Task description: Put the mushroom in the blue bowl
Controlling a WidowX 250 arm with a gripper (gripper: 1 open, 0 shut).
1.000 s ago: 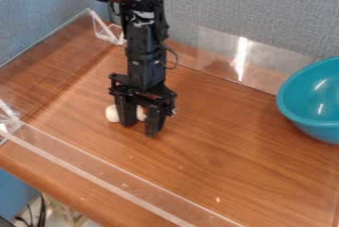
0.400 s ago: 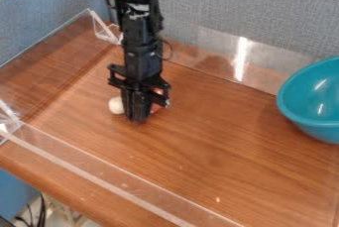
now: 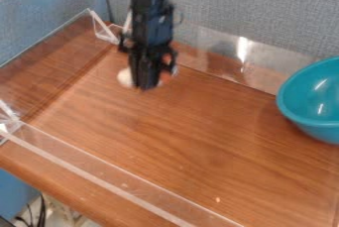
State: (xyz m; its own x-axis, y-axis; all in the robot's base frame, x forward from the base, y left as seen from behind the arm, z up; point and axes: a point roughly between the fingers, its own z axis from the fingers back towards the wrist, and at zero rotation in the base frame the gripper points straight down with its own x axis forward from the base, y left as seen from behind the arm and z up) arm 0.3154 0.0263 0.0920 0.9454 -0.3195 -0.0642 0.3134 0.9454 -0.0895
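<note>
My gripper (image 3: 146,78) hangs above the wooden table, left of centre and well off the surface, and the picture of it is blurred. Its jaws are shut on the mushroom (image 3: 126,75). The cream stem shows, sticking out at the left of the fingertips, and part of the orange-red cap shows at their right. The blue bowl (image 3: 315,100) stands at the right edge of the view, upright and with nothing in it, far to the right of the gripper.
A low clear plastic wall (image 3: 79,167) runs along the table's front, left side and back. A grey-blue panel (image 3: 252,8) stands behind the table. The wooden tabletop (image 3: 199,132) stretches between gripper and bowl.
The jaws closed on the mushroom as it lay on the table. The arm then rose and carried it up off the wood and a little towards the back.
</note>
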